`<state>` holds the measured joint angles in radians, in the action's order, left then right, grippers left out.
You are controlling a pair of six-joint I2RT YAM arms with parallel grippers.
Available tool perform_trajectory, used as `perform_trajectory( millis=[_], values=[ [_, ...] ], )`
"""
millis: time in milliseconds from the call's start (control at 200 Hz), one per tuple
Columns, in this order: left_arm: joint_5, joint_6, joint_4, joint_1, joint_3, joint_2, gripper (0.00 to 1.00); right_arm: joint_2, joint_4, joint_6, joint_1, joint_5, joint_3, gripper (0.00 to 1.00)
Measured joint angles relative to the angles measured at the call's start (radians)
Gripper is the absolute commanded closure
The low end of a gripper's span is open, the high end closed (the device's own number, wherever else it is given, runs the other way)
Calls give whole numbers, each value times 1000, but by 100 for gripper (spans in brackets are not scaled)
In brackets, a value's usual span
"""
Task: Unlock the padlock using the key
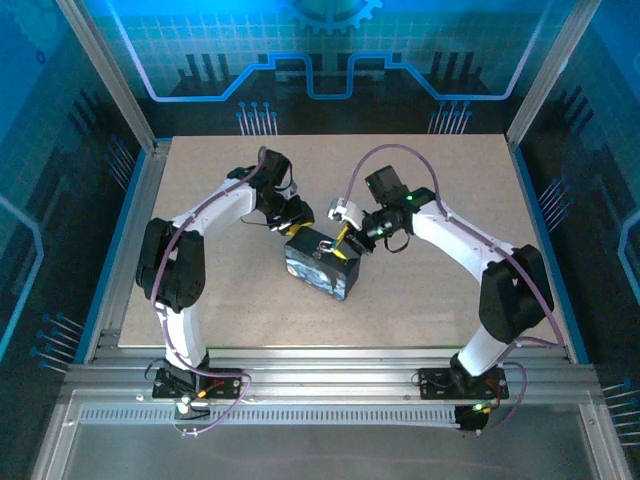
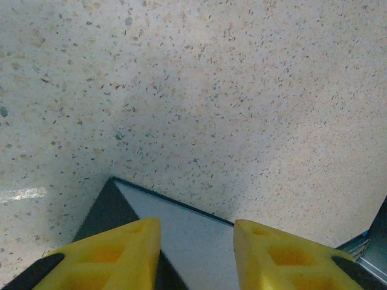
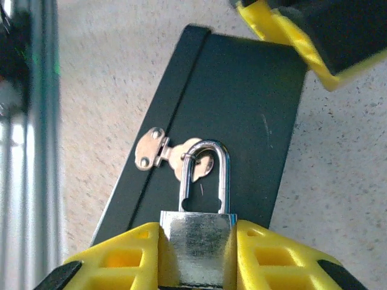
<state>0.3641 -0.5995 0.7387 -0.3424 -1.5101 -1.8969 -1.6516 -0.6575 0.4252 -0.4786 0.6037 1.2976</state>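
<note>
Tin: a rectangular dark tin box is set near the middle of the speckled beige table.
Padlock: a small silvery-bodied padlock with a thin steel shackle is seen at the tin box's lid edge. The shackle is looped through the brassy metal hasp.
Right pincer: the yellow-fingered right gripper is clenched on the padlock, one finger pressed to each side of its body.
Left pincer: the left gripper is released, with its yellow fingers spread over a corner of the tin box and nothing pinched between them.
</note>
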Motion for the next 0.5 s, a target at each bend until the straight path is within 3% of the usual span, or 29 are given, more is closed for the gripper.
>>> perform_trajectory(
  millis=[245,500],
  values=[
    [0,0,5,0,0,0,62,-2,91,-253,14,159,-53,82],
    [-2,-1,-1,5,10,0,62,-34,166,-430,14,203,-75,82]
  ],
)
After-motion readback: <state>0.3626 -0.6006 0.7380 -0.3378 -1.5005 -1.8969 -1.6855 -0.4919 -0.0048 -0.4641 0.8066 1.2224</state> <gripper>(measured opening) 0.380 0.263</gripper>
